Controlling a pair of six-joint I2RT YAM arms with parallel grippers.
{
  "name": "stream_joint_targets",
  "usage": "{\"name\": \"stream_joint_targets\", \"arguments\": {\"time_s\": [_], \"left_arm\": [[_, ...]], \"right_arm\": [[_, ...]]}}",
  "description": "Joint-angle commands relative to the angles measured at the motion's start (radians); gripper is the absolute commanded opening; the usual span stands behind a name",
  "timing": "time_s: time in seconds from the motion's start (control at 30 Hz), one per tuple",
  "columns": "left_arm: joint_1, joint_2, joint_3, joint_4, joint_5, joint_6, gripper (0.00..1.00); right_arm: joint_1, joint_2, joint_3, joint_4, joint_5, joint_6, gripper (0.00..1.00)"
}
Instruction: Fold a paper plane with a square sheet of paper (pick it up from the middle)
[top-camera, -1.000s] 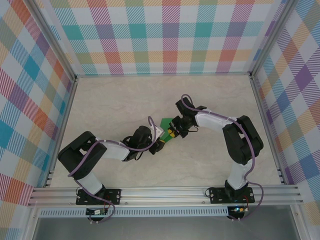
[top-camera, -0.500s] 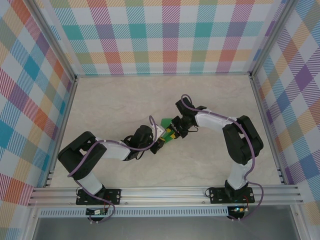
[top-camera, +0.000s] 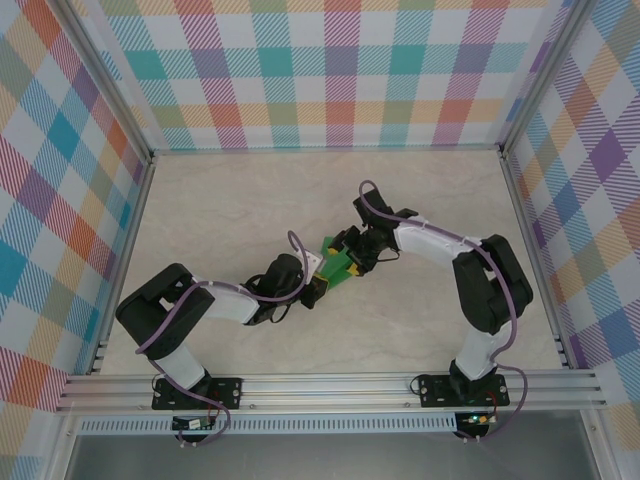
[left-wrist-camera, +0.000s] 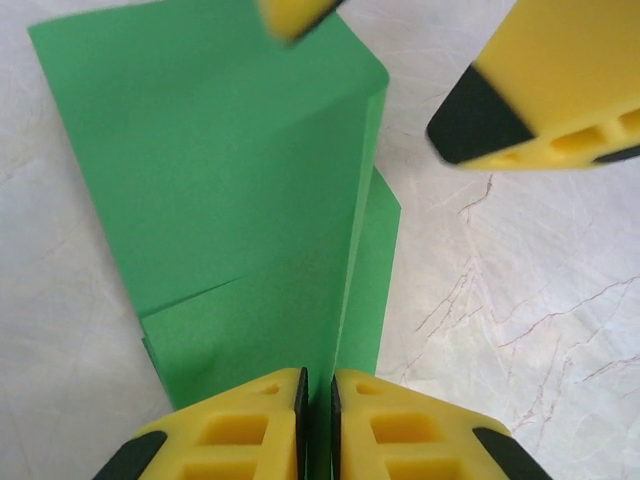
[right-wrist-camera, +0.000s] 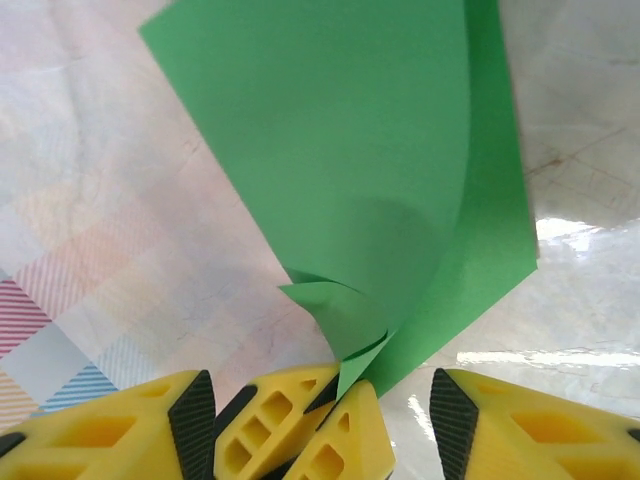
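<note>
The counter (top-camera: 230, 210) is finished in a pale, glossy, marble-veined surface, cream with faint brownish lines, and is bordered at the near edge by a metal rail (top-camera: 330, 385). A folded green paper (top-camera: 338, 262) is found near its middle. In the left wrist view its flat layers are spread low over the counter, with one sharp crease running lengthwise; whether every part touches cannot be told.

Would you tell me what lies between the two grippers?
The folded green paper spans from the left gripper to the right gripper, in the left wrist view.
</note>
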Motion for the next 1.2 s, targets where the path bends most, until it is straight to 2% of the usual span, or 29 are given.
{"name": "stream_joint_targets", "arguments": {"time_s": [0.0, 0.07, 0.13, 0.3, 0.57, 0.97, 1.17], "left_arm": [[0.009, -0.025, -0.028, 0.046, 0.031, -0.141, 0.15], [0.017, -0.036, -0.044, 0.064, 0.042, -0.179, 0.15], [0.021, -0.049, -0.059, 0.075, 0.043, -0.192, 0.15], [0.023, -0.062, -0.079, 0.086, 0.046, -0.16, 0.14], [0.029, -0.07, -0.093, 0.094, 0.057, -0.108, 0.13], [0.03, -0.062, -0.096, 0.108, 0.054, -0.07, 0.13], [0.03, -0.063, -0.096, 0.108, 0.061, -0.05, 0.14]], "right_arm": [[-0.013, -0.075, -0.057, 0.057, 0.014, -0.105, 0.62], [-0.015, -0.095, -0.088, 0.089, 0.003, -0.118, 0.64], [-0.017, -0.082, -0.073, 0.048, -0.01, -0.12, 0.63], [-0.016, 0.004, 0.0, -0.047, -0.109, -0.059, 0.6], [-0.01, 0.1, 0.093, -0.11, -0.174, 0.013, 0.65], [0.0, 0.162, 0.139, -0.176, -0.169, 0.089, 0.49], [0.007, 0.196, 0.167, -0.19, -0.181, 0.107, 0.37]]}}
